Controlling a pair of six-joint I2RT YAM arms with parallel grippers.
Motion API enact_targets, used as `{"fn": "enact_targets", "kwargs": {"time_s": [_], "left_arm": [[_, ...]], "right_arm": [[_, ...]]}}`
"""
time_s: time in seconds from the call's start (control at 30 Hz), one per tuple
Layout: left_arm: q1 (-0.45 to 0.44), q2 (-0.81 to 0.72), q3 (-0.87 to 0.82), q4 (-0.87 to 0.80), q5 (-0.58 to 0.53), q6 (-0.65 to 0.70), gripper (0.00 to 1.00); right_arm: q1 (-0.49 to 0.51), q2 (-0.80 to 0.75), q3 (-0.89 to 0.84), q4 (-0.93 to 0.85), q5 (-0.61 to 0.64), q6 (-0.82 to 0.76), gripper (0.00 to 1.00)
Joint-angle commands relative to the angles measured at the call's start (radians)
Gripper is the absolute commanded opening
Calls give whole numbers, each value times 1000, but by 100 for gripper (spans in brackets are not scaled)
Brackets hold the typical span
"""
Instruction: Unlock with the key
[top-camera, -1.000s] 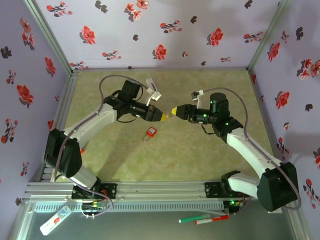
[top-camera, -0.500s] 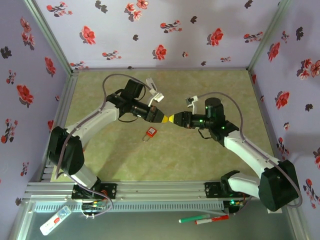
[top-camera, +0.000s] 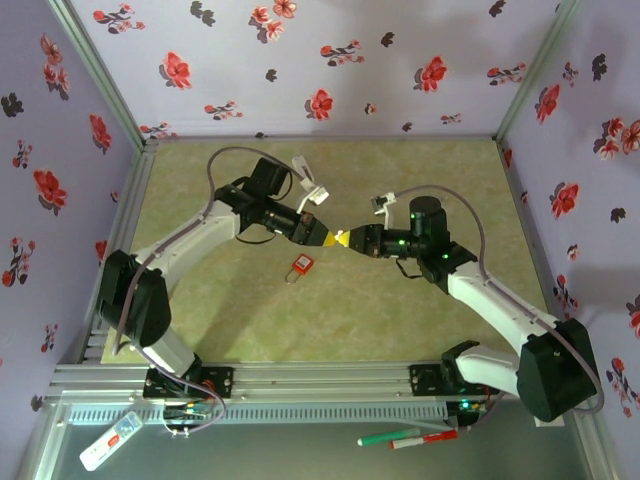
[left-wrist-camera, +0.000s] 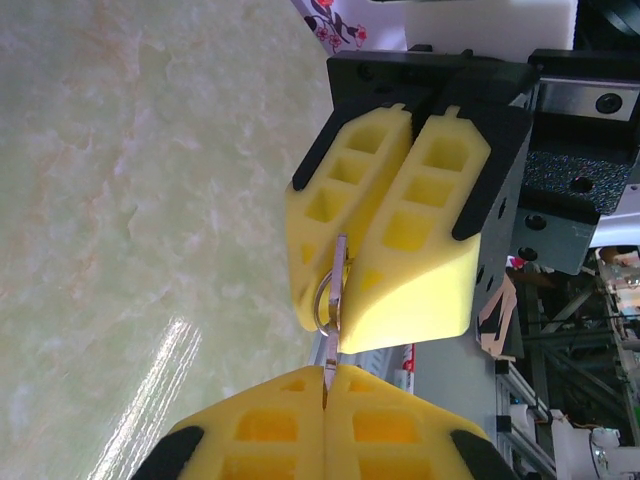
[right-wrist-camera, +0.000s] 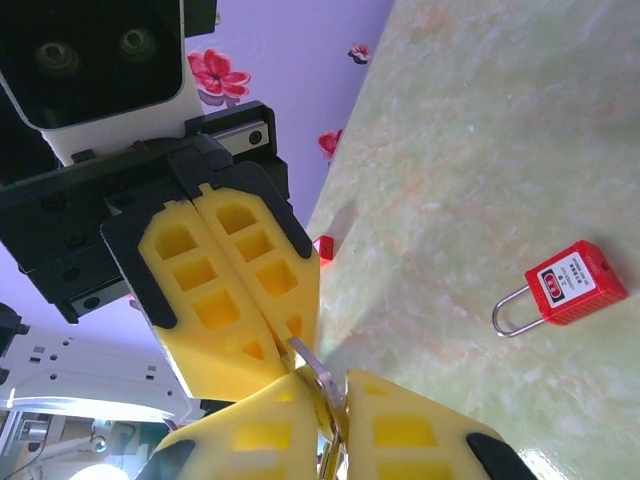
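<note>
Now the right jaws have moved in and clamped the key (left-wrist-camera: 336, 290), pinched mid-air by the left jaws too. The padlock (top-camera: 302, 265) lies at about eight o'clock on the surface (top-camera: 400, 320); I should confirm right's grip before releasing left.

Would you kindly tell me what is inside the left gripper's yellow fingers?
A thin metal key is pinched in the left gripper. Only the strip leaving its tips and a ring show; the clamped end is covered, and the far end is hidden inside the right gripper.
</note>
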Motion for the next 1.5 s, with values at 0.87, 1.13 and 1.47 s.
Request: {"fn": "enact_targets", "kwargs": {"time_s": [0.87,1.13,1.47], "left_arm": [[-150,-87,-256,45,-1012,313,93],[-158,168,-100,-55,-1107,288,87],[-129,302,-44,-138,-1000,268,75]], "right_arm": [[-45,-90,111,-526,582,-179,0],[-49,-90,95,-522,567,-170,0],[-51,-88,81,-508,555,-161,0]]}}
